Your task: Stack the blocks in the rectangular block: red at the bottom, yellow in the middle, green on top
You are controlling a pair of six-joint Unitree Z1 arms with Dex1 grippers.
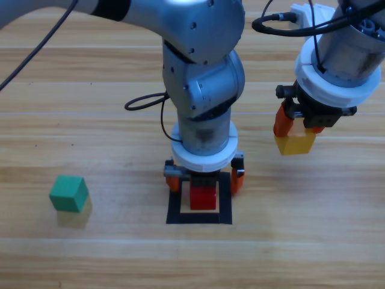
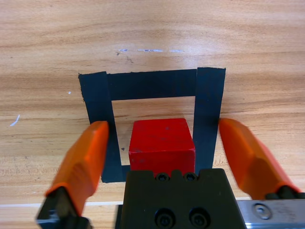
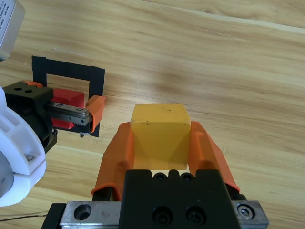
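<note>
The red cube (image 1: 203,197) (image 2: 162,143) (image 3: 63,108) rests on the table inside the rectangular block (image 1: 225,209) (image 2: 151,84) (image 3: 66,68) of black tape. My left gripper (image 1: 206,174) (image 2: 162,143) stands over it, open, one jaw on each side and clear of the cube. To the right, my right gripper (image 1: 296,133) (image 3: 160,138) is shut on the yellow cube (image 1: 295,143) (image 3: 159,133) and holds it above the table. The green cube (image 1: 68,193) sits alone at the left of the table.
A black cable (image 1: 144,103) loops in the air behind the left arm. Bare wood lies between the green cube and the tape outline.
</note>
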